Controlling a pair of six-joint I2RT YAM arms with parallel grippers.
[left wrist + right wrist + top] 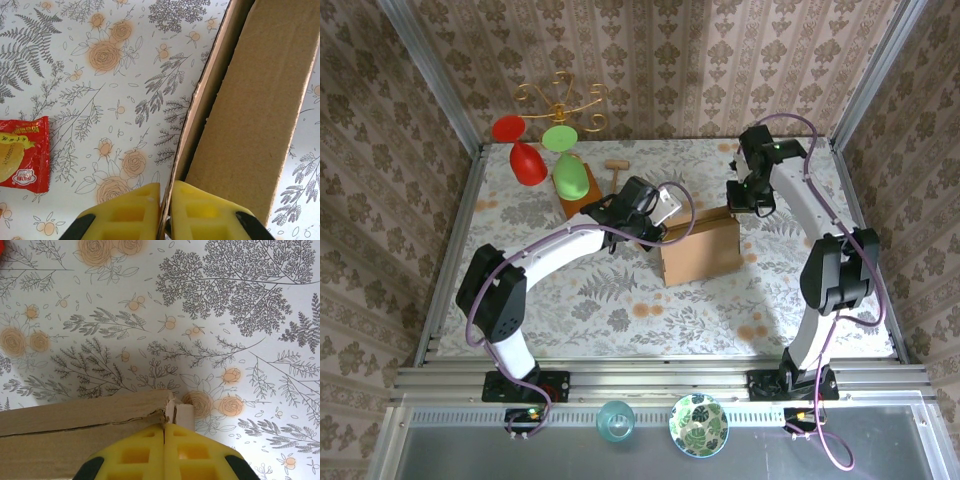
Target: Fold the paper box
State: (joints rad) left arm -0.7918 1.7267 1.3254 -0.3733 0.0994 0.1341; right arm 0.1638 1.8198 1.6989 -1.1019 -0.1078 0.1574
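now both jaws pinch opposite edges of the paper box (705, 255).

paper box (700, 250): plain brown cardboard, kinda half-folded
pose: standing up, side walls raised
spot: roughly mid floral table (610, 310)

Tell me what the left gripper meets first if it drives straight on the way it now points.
The paper box: the left gripper has its fingers astride the box's cardboard wall, so it would slide further down that wall, then probably reach the flowered table cover. Depth here is hard to judge.
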